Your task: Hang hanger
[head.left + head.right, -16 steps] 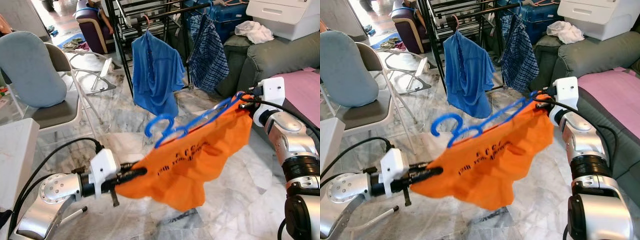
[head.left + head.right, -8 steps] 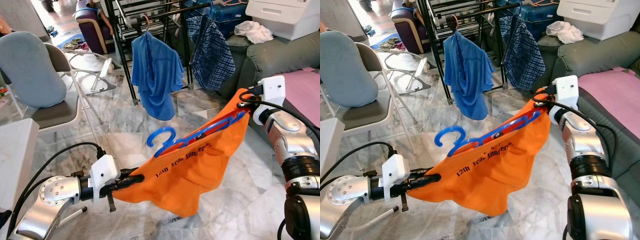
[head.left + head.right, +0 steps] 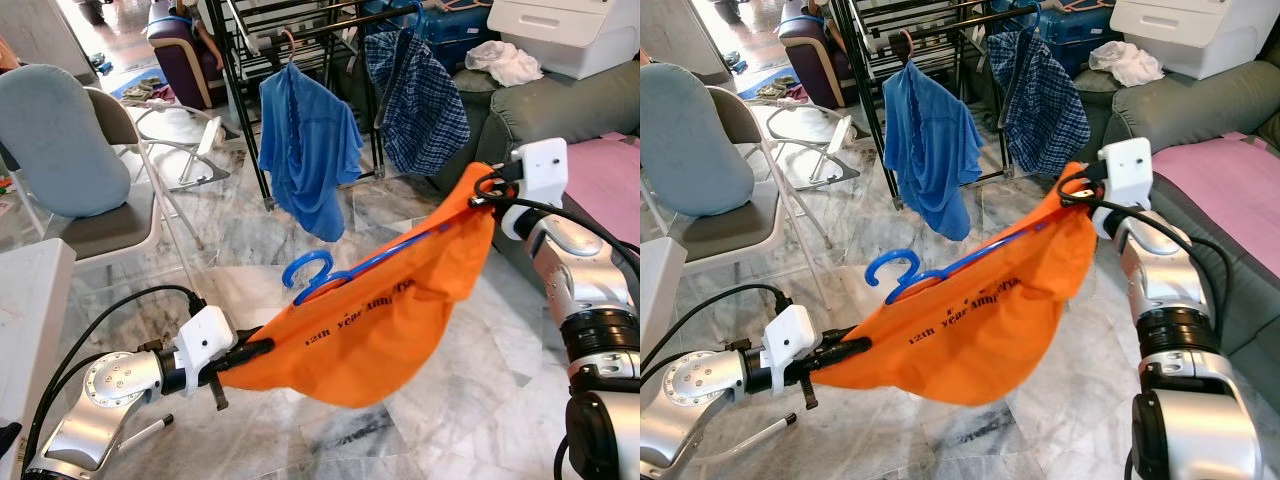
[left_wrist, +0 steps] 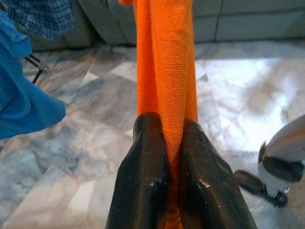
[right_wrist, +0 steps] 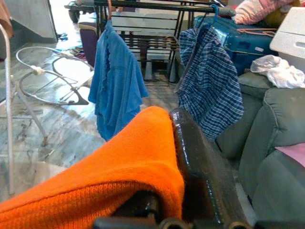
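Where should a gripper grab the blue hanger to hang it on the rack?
Take the blue hanger at the neck just below its hook, coming from above. The hook sticks up free of the orange shirt, while the arms lie inside the cloth stretched between left gripper and right gripper.

Right gripper (image 3: 484, 186) rose and moved slightly, pulling the orange shirt (image 3: 370, 325) tauter between both grippers. Blue hanger (image 3: 345, 274) hook lay lower against the cloth; lettering shifted up near the top fold.
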